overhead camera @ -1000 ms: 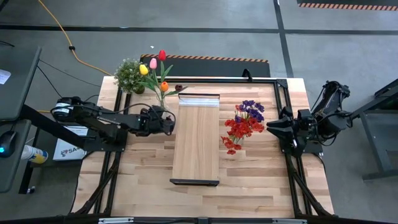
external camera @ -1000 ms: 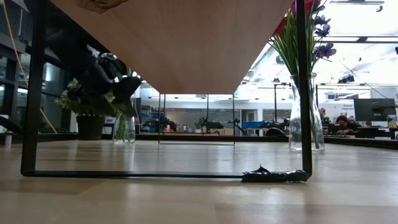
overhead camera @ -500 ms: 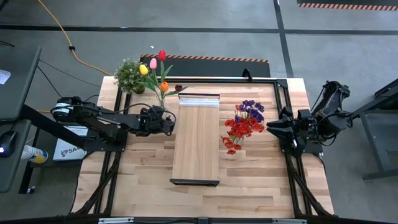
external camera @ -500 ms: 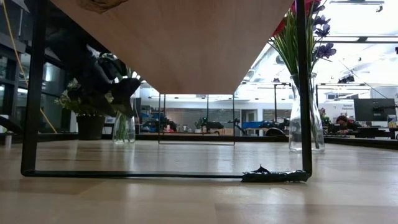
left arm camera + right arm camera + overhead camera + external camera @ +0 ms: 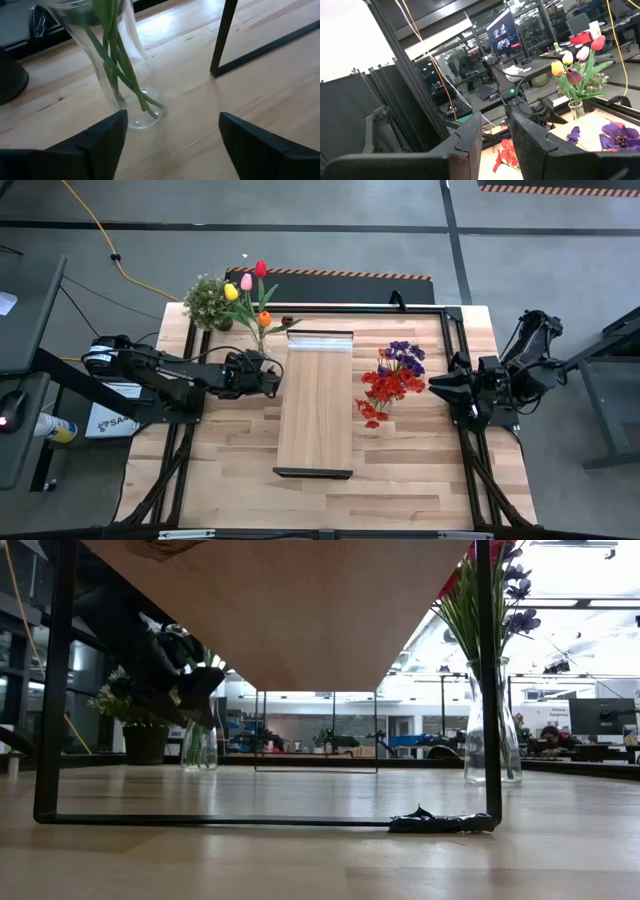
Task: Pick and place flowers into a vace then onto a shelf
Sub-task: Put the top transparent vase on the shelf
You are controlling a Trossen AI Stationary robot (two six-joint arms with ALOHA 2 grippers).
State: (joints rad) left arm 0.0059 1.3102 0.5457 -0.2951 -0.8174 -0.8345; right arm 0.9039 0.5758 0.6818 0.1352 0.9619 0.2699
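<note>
While the left claw waits at the tulip vase, the scene is laid out as follows.

Left claw (image 5: 170, 142): spread wide and released, nothing held; it is kept low over the table (image 5: 230, 470), pointed at the base of a vase.
Tulip vase (image 5: 127, 85): clear glass, stood upright on the table just ahead of the left claw's fingers (image 5: 107, 137), in line with the gap between them; whether it is touched cannot be told.
Tulips (image 5: 250, 290): yellow, pink, red and orange heads are seen above that vase, their green stems gathered inside it.
Shelf (image 5: 315, 400): long light board raised on a dark frame, placed to the open side of the left claw, between the two arms.
Second vase (image 5: 492, 725): clear glass holding red and purple flowers (image 5: 392, 380), set beyond the shelf, near the right claw.
Right claw (image 5: 432, 387): held at the table's right edge, fingers drawn narrow with a slim gap, nothing seen between them.
Potted plant (image 5: 208, 300): found behind the tulip vase at the table corner.
</note>
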